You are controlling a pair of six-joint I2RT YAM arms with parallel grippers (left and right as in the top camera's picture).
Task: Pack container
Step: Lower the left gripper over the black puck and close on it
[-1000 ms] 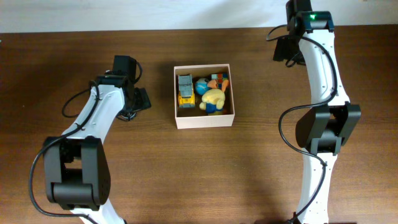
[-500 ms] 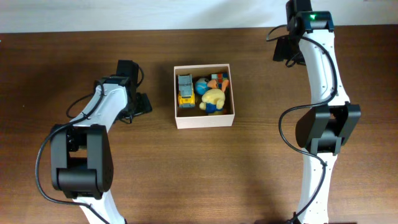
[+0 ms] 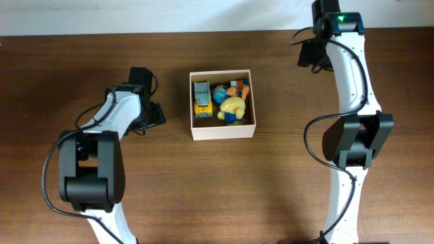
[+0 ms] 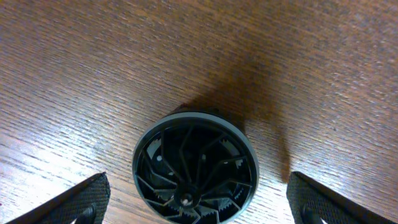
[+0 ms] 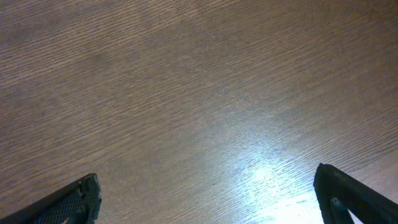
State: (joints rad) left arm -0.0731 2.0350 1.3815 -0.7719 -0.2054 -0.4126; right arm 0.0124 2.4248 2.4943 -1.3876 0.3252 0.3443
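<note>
The container (image 3: 223, 131), a square cream box, stands mid-table and holds a yellow toy truck (image 3: 202, 99), a blue toy (image 3: 221, 93) and a yellow plush (image 3: 234, 106). My left gripper (image 3: 149, 115) hovers just left of the box. In the left wrist view it (image 4: 198, 186) is open, its fingers (image 4: 93, 196) standing well clear on either side of a black round wheel-like toy with a grey rim (image 4: 194, 165) lying on the wood. My right gripper (image 3: 310, 53) is at the far right back, open (image 5: 205, 177) over bare table.
The brown wooden table (image 3: 271, 190) spreads around the box. A pale wall strip (image 3: 169, 13) runs along the far edge. Both white arms reach in from the front edge, left (image 3: 88, 183) and right (image 3: 349, 149).
The left arm has swung its elbow rightward and its wrist has shifted slightly toward the front, staying left of the box. The right arm and the box's contents have not moved.
</note>
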